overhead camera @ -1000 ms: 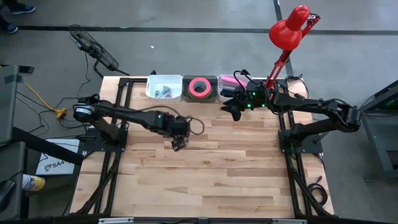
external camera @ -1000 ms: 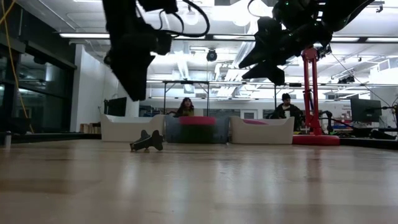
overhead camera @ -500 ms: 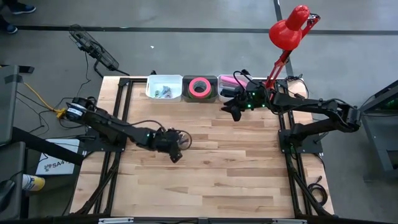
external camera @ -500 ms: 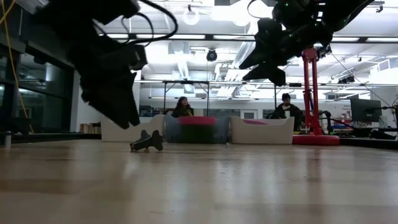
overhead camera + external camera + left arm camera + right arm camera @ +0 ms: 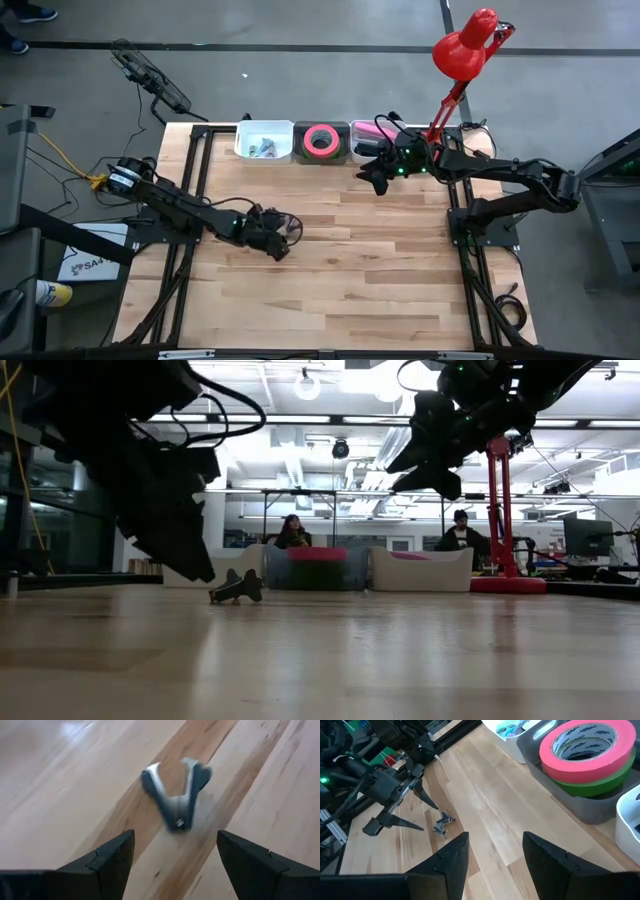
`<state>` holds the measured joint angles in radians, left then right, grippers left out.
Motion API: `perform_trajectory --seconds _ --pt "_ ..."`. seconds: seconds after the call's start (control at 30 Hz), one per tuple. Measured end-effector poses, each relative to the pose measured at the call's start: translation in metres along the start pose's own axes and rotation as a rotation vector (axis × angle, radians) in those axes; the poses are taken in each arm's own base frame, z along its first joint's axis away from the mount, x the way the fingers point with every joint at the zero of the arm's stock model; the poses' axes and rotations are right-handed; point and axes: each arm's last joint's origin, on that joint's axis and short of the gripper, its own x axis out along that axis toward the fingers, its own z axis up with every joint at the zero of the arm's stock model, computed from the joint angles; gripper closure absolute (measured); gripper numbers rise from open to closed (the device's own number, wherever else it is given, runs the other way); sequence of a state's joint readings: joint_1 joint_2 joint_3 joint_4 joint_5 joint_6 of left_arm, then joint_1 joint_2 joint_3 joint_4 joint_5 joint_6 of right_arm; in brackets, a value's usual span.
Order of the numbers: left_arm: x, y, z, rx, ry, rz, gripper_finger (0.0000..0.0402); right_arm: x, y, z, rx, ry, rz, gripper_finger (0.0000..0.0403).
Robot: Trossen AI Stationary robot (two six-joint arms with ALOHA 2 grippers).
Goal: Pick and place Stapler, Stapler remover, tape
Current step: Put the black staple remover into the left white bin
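The staple remover (image 5: 175, 795), dark with metal jaws, lies flat on the bare wood; it also shows in the low view (image 5: 237, 588) and the right wrist view (image 5: 442, 824). My left gripper (image 5: 175, 834) is open and hangs just above it, one finger to each side, touching nothing; the high view (image 5: 275, 247) shows part of the remover beside it. A pink tape roll (image 5: 585, 745) rests on a green roll (image 5: 592, 775) in the grey bin (image 5: 321, 155). My right gripper (image 5: 496, 837) is open and waits in the air in front of the bins (image 5: 375, 180).
Three bins stand in a row at the table's far edge: a white one (image 5: 264, 140) with small items, the grey one, and another white one (image 5: 365, 132) with something pink inside. A red desk lamp (image 5: 465, 50) stands at the far right corner. People sit in the room behind.
My left gripper has drawn back toward the table's near edge and come down close to the tabletop, over the staple remover. It has stayed open. The staple remover has not moved.
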<state>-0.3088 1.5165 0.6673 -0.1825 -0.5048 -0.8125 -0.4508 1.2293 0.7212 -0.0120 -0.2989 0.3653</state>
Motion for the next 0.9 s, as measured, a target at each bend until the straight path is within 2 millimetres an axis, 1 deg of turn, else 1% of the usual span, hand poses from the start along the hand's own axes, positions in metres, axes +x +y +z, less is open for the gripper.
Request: perform_trajectory --seconds 0.07,0.23,0.43,0.9 --pt "0.003 -0.002 0.000 -0.009 -0.009 -0.014 0.0125 0.000 0.000 0.000 0.000 0.000 0.000 0.0226" --pt "0.015 -0.006 -0.006 0.043 0.001 -0.024 0.0125 0.000 0.000 -0.001 0.003 0.007 -0.003 0.0226" --pt "0.027 -0.010 -0.011 0.049 -0.023 -0.001 0.0125 0.000 0.000 -0.001 0.004 0.012 -0.005 0.0226" --pt "0.031 -0.006 -0.010 0.053 -0.117 0.111 0.0126 0.000 -0.001 -0.002 0.000 0.020 -0.008 0.0226"
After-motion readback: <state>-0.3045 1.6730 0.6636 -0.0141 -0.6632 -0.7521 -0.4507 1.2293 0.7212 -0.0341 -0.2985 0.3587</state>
